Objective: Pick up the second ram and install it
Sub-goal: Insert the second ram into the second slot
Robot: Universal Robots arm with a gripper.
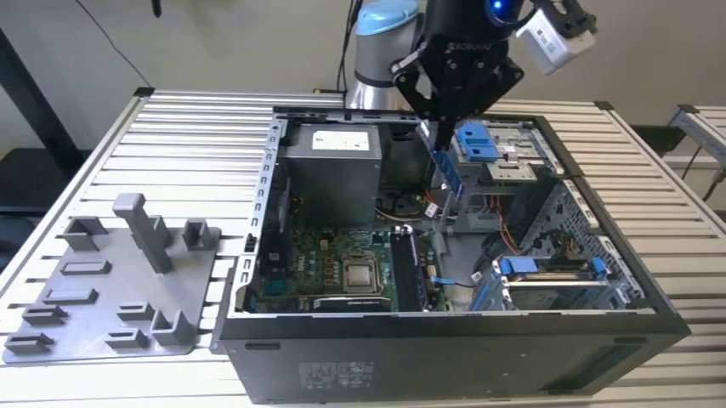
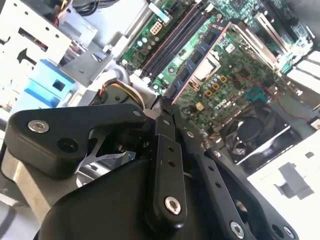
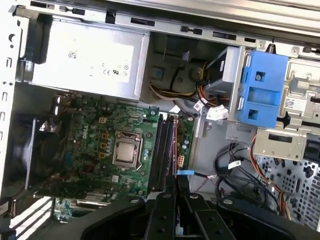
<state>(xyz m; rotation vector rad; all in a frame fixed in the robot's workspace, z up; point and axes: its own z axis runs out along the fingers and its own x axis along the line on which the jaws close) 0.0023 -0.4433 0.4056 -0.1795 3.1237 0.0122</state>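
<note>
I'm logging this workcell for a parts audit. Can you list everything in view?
table: one, white, slatted, under everything
computer case: one, black, open, lying on the table
power supply: one, grey, far end of the case
motherboard: one, green, on the case floor
processor: one, silver, mid-motherboard
drive brackets: two, blue, toward the exterior view's right inside the case
fixture: one, grey, with upright posts, on the table to the exterior view's left of the case
second ram: one, blue, held above the motherboard
gripper: one, black, shut on the second ram
arm: one, grey and light blue, behind the case
</note>
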